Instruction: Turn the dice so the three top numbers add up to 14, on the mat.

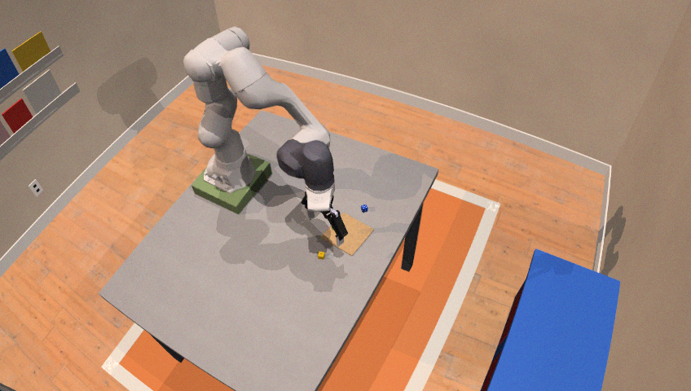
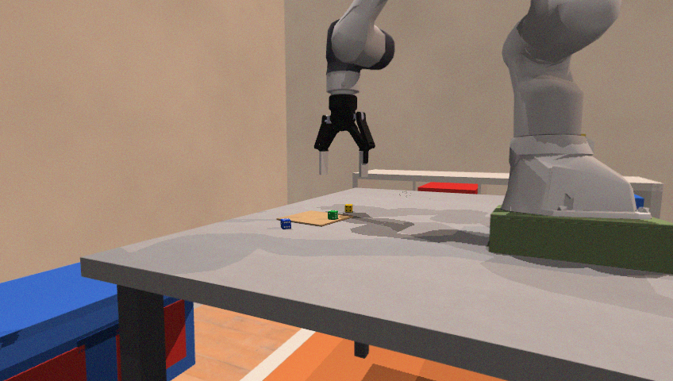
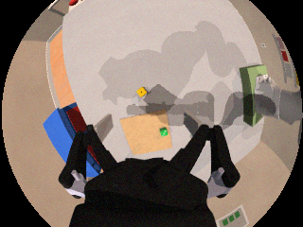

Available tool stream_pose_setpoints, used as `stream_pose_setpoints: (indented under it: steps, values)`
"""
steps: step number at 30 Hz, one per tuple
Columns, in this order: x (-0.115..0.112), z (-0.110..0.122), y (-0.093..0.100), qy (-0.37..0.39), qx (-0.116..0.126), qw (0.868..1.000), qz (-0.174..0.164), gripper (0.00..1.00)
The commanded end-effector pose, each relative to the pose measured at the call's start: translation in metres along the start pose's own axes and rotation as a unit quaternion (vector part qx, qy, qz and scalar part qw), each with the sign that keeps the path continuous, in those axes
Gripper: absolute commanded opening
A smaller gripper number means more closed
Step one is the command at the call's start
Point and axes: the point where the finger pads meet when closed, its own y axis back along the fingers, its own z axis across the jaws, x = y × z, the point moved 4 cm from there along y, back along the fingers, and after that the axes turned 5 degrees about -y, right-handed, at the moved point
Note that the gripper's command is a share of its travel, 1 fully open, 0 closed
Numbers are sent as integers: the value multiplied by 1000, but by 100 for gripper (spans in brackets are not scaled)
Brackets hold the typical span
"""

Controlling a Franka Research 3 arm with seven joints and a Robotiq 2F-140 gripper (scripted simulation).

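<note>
The tan mat (image 1: 358,238) (image 2: 304,217) (image 3: 141,138) lies flat on the table. A green die (image 2: 332,214) (image 3: 164,131) sits on the mat near one edge; a finger hides it in the top view. A yellow die (image 1: 321,255) (image 2: 348,208) (image 3: 142,92) lies on the table just off the mat. A blue die (image 1: 363,208) (image 2: 286,223) lies off the mat on the opposite side and is not visible in the wrist view. The top numbers are too small to read surely. My gripper (image 2: 343,174) (image 3: 147,118) is open and empty, high above the mat.
The grey table (image 1: 194,271) (image 2: 378,278) extends around the dice, with its nearest edge beyond the mat on the side away from the base. The arm's green base block (image 1: 225,199) (image 2: 567,245) (image 3: 248,101) stands on it. A blue cabinet (image 1: 562,319) stands apart from the table.
</note>
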Motion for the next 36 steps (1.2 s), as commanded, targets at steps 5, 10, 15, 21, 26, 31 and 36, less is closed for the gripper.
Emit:
stream_pose_setpoints:
  steps: [5,10,15,21,26,31,36]
  values:
    - [4,-4,0,-116,6,993,7,100]
    - [8,-6,0,-156,7,988,6,100]
    - [12,-9,-1,-204,7,979,6,100]
    - [15,-10,-1,-238,8,971,6,100]
    - [20,-13,-1,-294,9,956,6,100]
    - [24,-15,-2,-337,10,942,5,100]
    - [28,-17,-2,-378,10,926,5,100]
